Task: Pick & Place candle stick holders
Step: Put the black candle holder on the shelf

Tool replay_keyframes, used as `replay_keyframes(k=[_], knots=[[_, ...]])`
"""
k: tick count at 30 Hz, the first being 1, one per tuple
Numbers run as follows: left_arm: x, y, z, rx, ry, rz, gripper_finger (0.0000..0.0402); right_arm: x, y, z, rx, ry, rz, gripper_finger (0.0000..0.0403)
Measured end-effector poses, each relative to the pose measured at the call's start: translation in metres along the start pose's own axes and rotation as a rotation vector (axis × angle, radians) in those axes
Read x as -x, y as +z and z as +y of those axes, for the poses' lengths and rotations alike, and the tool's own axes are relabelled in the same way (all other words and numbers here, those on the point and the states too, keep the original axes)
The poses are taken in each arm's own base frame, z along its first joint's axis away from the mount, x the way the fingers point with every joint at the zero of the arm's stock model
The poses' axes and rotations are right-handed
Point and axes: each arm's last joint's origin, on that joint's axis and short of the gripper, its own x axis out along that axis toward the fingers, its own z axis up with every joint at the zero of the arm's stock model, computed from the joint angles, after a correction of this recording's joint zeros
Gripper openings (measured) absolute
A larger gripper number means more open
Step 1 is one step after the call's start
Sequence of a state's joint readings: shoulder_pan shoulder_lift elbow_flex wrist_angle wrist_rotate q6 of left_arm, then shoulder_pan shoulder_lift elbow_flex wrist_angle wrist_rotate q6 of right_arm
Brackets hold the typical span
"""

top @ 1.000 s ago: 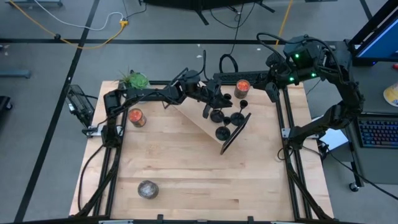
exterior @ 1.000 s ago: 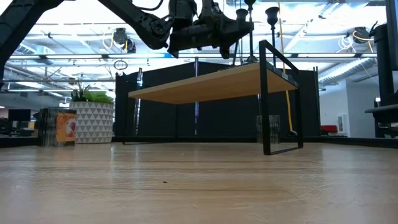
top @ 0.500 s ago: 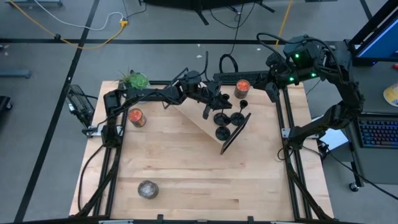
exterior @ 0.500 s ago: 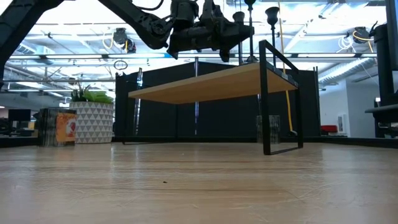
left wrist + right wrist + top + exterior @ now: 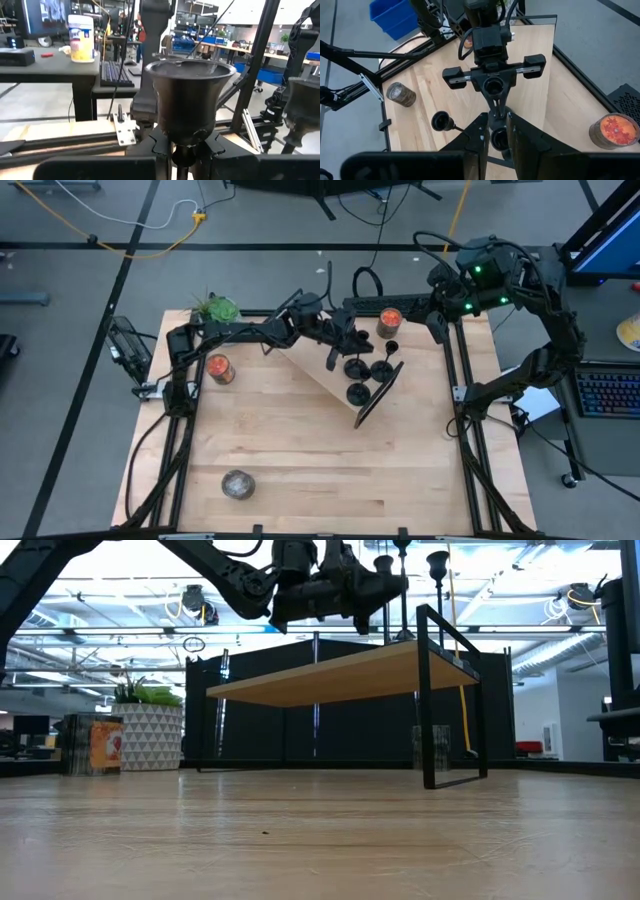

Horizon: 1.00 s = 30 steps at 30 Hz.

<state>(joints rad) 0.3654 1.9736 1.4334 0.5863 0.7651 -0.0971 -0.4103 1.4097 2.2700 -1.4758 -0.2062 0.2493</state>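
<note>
Three black candle stick holders are at the small wooden shelf (image 5: 318,375) mid-table. My left gripper (image 5: 343,348) reaches in level from the table's left and is shut on one holder (image 5: 190,95). The other two holders (image 5: 381,368) (image 5: 357,392) stand on their round bases on the shelf top, toward its right end. My right gripper (image 5: 437,330) hangs high over the table's far right corner. Its fingers (image 5: 475,137) stand a narrow gap apart with nothing between them. My left gripper pinches the holder's thin stem (image 5: 182,152) between its two fingers, right under the cup. The fingers come in level from the table's left and lie across the stem. The holder stands upright. Whether its base rests on the shelf top I cannot tell.
Two orange jar candles stand at the left (image 5: 219,368) and at the far right (image 5: 388,323). A potted plant (image 5: 215,308) is at the far left corner. A grey jar (image 5: 237,484) sits near the front left. The shelf's black frame (image 5: 380,395) rises at its right end.
</note>
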Motion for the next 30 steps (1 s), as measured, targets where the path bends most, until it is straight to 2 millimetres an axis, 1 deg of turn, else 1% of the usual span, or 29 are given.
replay_keyframes(k=[13, 23, 30], knots=[[-0.001, -0.001, -0.001, 0.008, -0.001, 0.011, 0.0042, -0.001, 0.001, 0.000, 0.000, -0.001, 0.002, 0.0059], [-0.002, -0.008, -0.002, 0.023, -0.001, 0.066, 0.0042, -0.012, 0.005, -0.001, 0.001, -0.002, 0.029, 0.0059], [-0.002, -0.011, -0.002, 0.044, 0.004, 0.087, 0.0042, -0.016, 0.006, -0.002, -0.001, -0.002, 0.038, 0.0059]])
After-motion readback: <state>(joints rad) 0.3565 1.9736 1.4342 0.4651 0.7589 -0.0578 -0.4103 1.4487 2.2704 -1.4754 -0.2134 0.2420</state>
